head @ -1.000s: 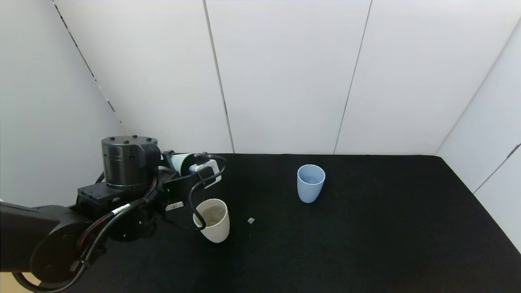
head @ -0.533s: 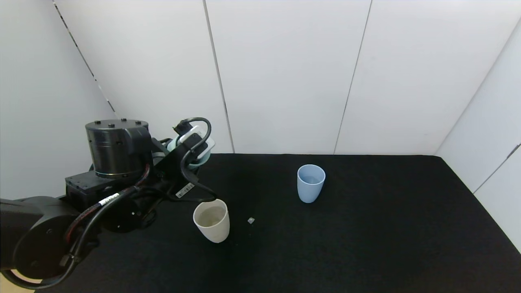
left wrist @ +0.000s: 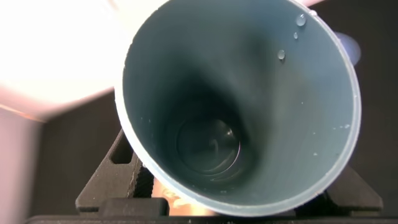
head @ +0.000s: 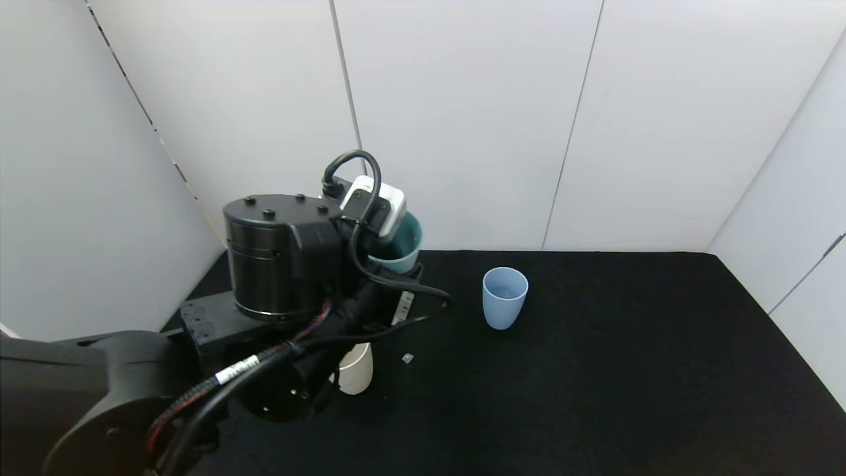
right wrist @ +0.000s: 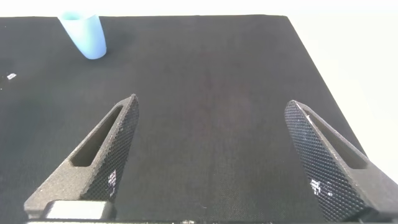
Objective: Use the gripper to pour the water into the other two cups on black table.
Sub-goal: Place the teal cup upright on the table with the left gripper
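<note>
My left gripper (head: 390, 277) is shut on a teal-green cup (head: 400, 248) and holds it nearly upright above the black table (head: 595, 370). In the left wrist view the teal cup (left wrist: 249, 99) fills the picture, with droplets on its inner wall and a faint glint of water (left wrist: 211, 143) at the bottom. The cream-beige cup (head: 357, 373) stands on the table, mostly hidden behind my left arm. The pale blue cup (head: 504, 297) stands upright to the right of the held cup; it also shows in the right wrist view (right wrist: 84, 34). My right gripper (right wrist: 211, 149) is open and empty over bare table.
A small light scrap (head: 408, 358) lies on the table right of the cream cup. White wall panels (head: 462, 119) close off the back and both sides. The table's right half is bare black cloth.
My left arm has lifted and swung right with the teal cup, turning it from tipped over the cream cup to nearly upright. The arm now covers most of the cream cup.
</note>
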